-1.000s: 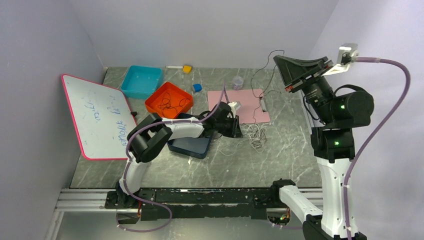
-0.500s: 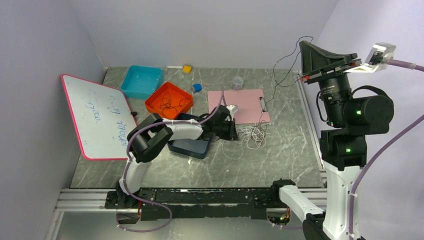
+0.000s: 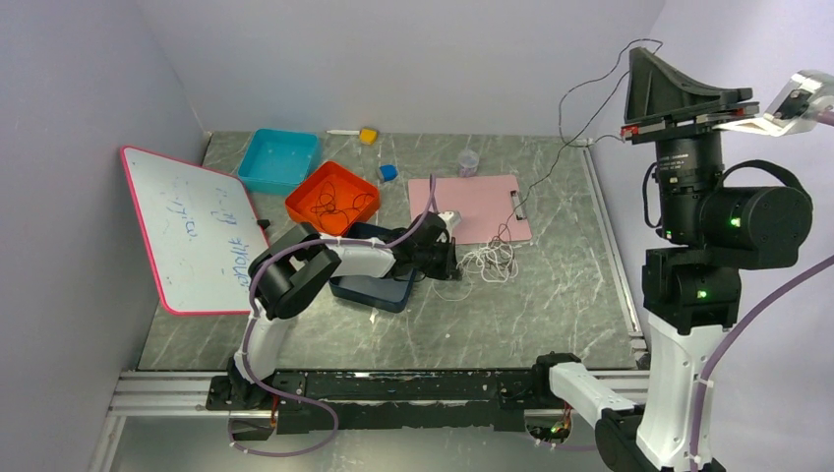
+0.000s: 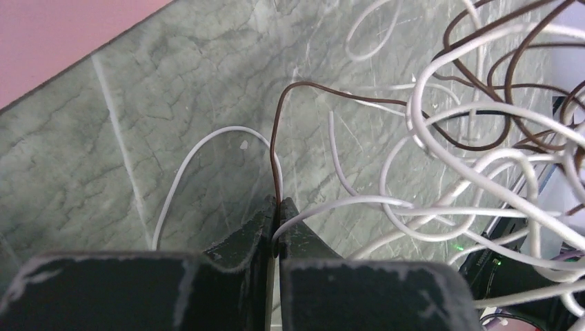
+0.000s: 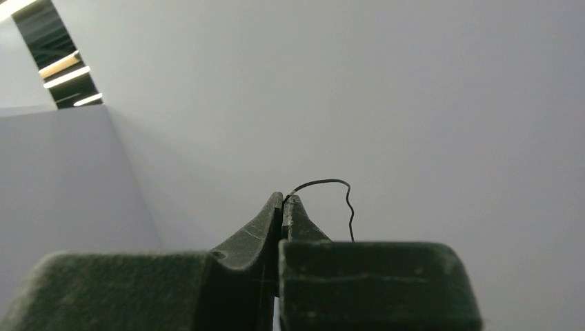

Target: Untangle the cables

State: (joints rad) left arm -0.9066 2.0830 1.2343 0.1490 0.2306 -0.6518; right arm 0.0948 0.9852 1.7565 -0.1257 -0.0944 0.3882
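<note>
A small tangle of white cables (image 3: pixel 492 261) lies on the marble table by the pink clipboard. My left gripper (image 3: pixel 453 264) rests low at its left edge. In the left wrist view the left gripper (image 4: pixel 277 205) is shut on a brown cable (image 4: pixel 359 96) and a white cable (image 4: pixel 207 141), with the white loops (image 4: pixel 469 158) to its right. My right gripper (image 3: pixel 644 54) is raised high at the right, shut partway along a thin black cable (image 3: pixel 580 93) that runs down to the tangle. The right wrist view shows the right gripper (image 5: pixel 283 198) pinching that black cable (image 5: pixel 345 196) in the air.
A whiteboard (image 3: pixel 192 226) leans at the left. A teal bin (image 3: pixel 278 159) and an orange bin (image 3: pixel 332 182) holding dark cables stand at the back left, with a dark blue tray (image 3: pixel 379 285) under the left arm. A pink clipboard (image 3: pixel 472 202), clear cup (image 3: pixel 468 162), blue block (image 3: pixel 388 173) and yellow block (image 3: pixel 369 136) are nearby.
My right gripper has risen and swung right, pulling the black cable up. The white tangle has moved only slightly. My left gripper has drawn back slightly left.
</note>
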